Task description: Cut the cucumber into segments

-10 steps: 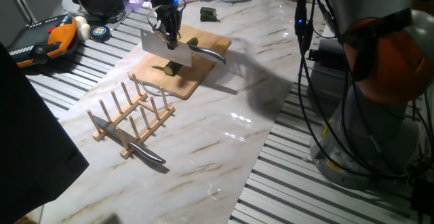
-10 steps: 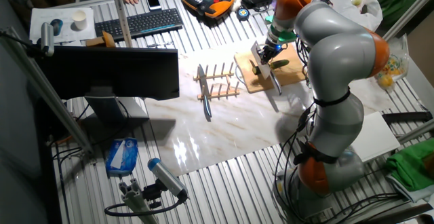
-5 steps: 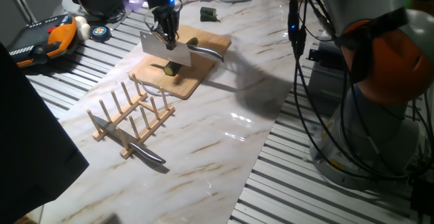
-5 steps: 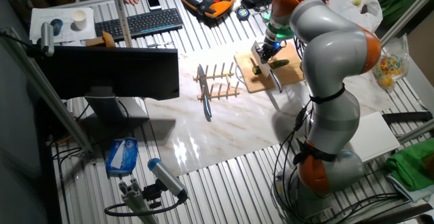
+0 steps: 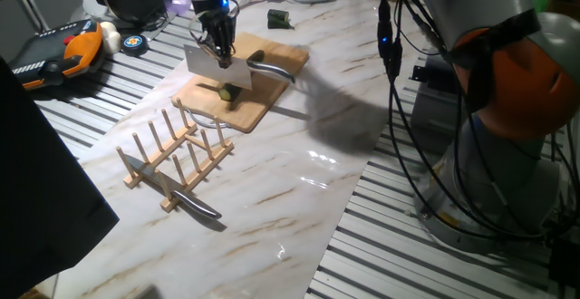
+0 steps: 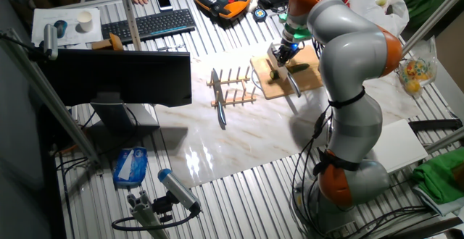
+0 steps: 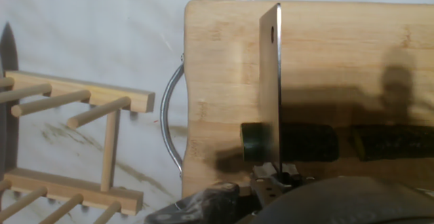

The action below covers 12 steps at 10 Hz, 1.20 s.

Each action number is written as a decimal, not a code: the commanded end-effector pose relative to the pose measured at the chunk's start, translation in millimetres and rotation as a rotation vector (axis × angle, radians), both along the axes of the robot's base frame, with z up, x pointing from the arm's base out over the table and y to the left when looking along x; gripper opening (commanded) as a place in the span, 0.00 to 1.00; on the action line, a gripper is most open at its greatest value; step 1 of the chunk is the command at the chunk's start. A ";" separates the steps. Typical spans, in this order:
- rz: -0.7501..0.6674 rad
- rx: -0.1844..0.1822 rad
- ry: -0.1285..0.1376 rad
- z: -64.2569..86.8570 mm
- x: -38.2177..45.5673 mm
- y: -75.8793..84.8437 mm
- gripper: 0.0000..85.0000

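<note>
Cucumber (image 7: 290,143) lies on your wooden cutting board (image 7: 325,54), near the middle of its width, running lengthwise along the board. In the hand view a second dark green piece (image 7: 392,142) sits on the same line to its right, apart from it with a gap of bare board between them.

Your gripper (image 5: 219,47) is clamped on the top edge of a cleaver (image 7: 270,88), whose broad blade stands edge-down across the cucumber close to its left end, so a short end shows on the left of the blade and the longer part on the right. You cannot tell from these views whether the edge is touching the skin or already in it.

In one fixed view the blade (image 5: 207,63) hides most of the cucumber, with only a bit of green (image 5: 227,91) showing below it.

Beside the board's metal handle (image 7: 172,134) stands a wooden peg rack (image 5: 174,152) with a knife (image 5: 172,188) lying through it. A small dark green stub (image 5: 277,17) rests on the marble tabletop (image 5: 299,154) beyond the board.
</note>
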State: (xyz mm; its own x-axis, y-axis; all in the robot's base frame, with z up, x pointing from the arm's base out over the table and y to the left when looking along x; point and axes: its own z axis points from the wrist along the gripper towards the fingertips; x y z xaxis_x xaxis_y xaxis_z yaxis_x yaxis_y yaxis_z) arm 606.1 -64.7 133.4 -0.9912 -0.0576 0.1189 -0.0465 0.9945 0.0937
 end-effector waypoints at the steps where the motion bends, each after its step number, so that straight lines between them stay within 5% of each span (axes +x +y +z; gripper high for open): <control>1: 0.000 0.017 0.002 -0.8 1.0 0.1 0.01; 7: 0.008 0.017 0.009 -6.1 4.1 3.1 0.01; 12: 0.010 -0.021 0.013 -5.6 3.3 5.3 0.01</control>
